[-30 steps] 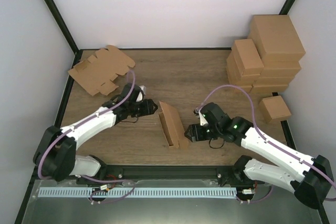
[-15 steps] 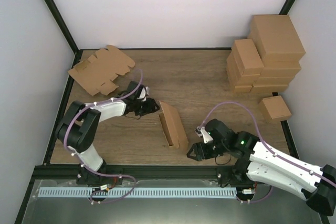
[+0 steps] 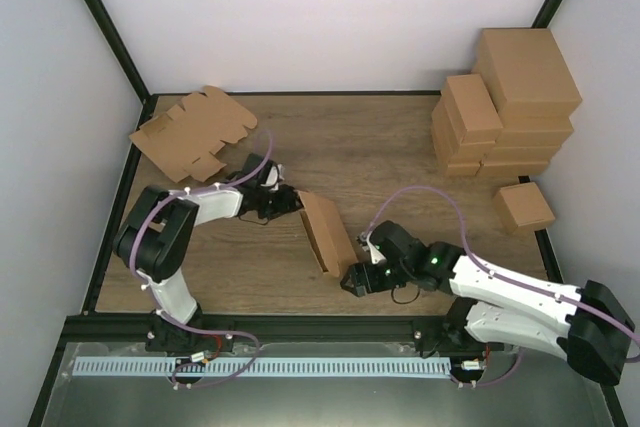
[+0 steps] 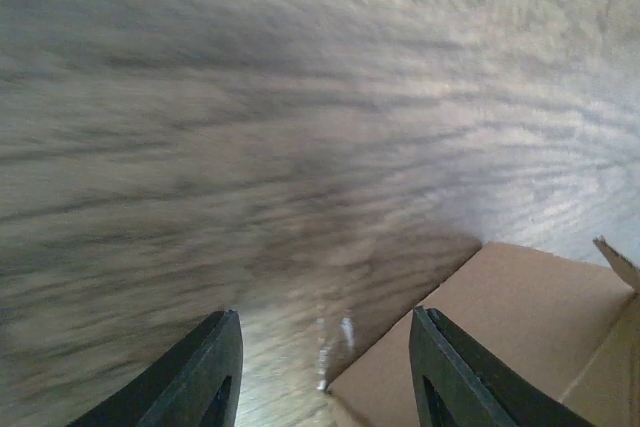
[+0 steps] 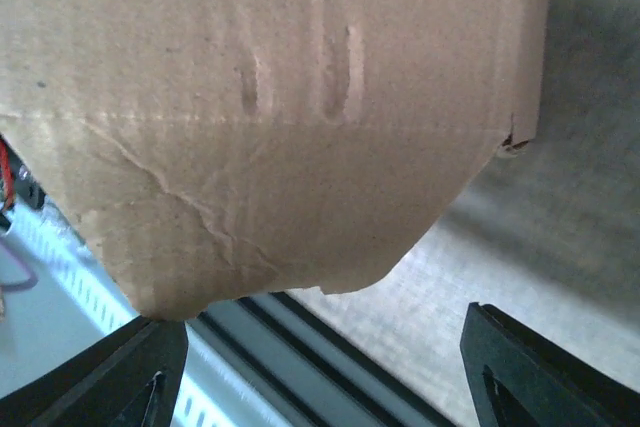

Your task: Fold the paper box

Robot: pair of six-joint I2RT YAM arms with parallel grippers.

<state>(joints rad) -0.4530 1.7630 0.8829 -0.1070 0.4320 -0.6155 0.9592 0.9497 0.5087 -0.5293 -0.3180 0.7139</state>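
Note:
The paper box (image 3: 326, 235) is a half-formed thin brown cardboard piece lying on the wooden table between my two arms. My left gripper (image 3: 292, 201) is open at its far left corner; the left wrist view shows its open fingers (image 4: 215, 372) low over the wood with a box corner (image 4: 500, 337) by the right finger. My right gripper (image 3: 352, 280) is open at the box's near right end. In the right wrist view a creased cardboard flap (image 5: 270, 127) fills the top, just ahead of the wide-open fingers (image 5: 150, 377). Nothing is held.
A pile of flat notched cardboard blanks (image 3: 195, 134) lies at the back left. Bigger closed brown cartons (image 3: 505, 102) are stacked at the back right, one small carton (image 3: 524, 206) in front of them. The table's black front rail (image 3: 300, 327) runs a little in front of the box.
My right gripper drew back toward the front edge, then came in to the box's near right end. My left arm folded back with its gripper staying at the box's far corner. The box shifted slightly.

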